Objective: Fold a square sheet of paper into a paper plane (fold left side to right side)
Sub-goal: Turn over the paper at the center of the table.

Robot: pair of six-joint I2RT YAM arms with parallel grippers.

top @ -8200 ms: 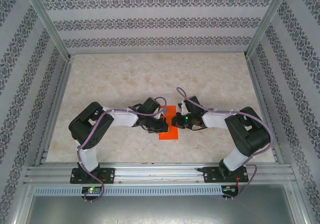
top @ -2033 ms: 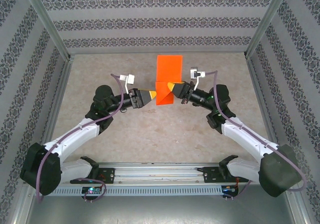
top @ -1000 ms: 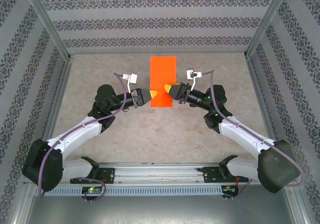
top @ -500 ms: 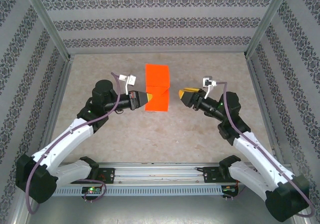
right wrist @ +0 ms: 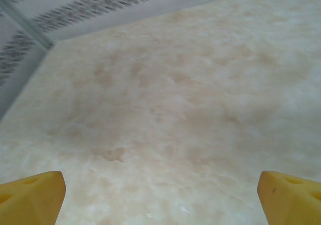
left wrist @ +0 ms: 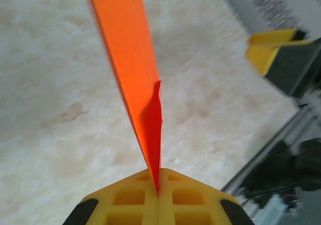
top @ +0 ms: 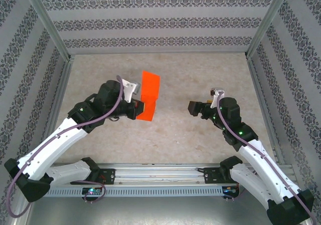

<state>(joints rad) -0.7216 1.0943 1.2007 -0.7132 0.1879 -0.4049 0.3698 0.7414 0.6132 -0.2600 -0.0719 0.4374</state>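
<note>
Status: left gripper (top: 141,107) is clamped on the square sheet of paper (top: 148,97), holding it up off the table (top: 210,69). The sheet sticks out past the fingertips and stands above them. It looks doubled over into a tall narrow strip, with a kink across it about halfway up.

Left wrist view: the yellow pads (left wrist: 128,197) are pinched together on the paper's (left wrist: 125,54) near edge. The sheet runs straight out from the jaws, nearly edge-on. One layer lifts off the other just ahead of the tips, so the stack isn't flat.

Right gripper (top: 192,108) has its jaws apart with nothing between them. It sits well clear of the sheet, across from the left hand. Right wrist view: fingertips (right wrist: 32,190) are wide apart and there is bare table ahead of them.

Step, my read: mid-fold, between creases. It's no paper plane yet: no nose point and no wings are visible. Only one hand has the sheet.

Next move probably needs:
- the sheet brought down flat on the table in front of both hands, layers aligned
- the right hand coming back in to pin or take the free side, opposite the left grip
- then the left-over-right fold, with edges matched before pressing the crease

Risks: the single pinch lets the sheet swing or droop. The lifted layer could set a skewed crease if it's pressed as it stands.
</note>
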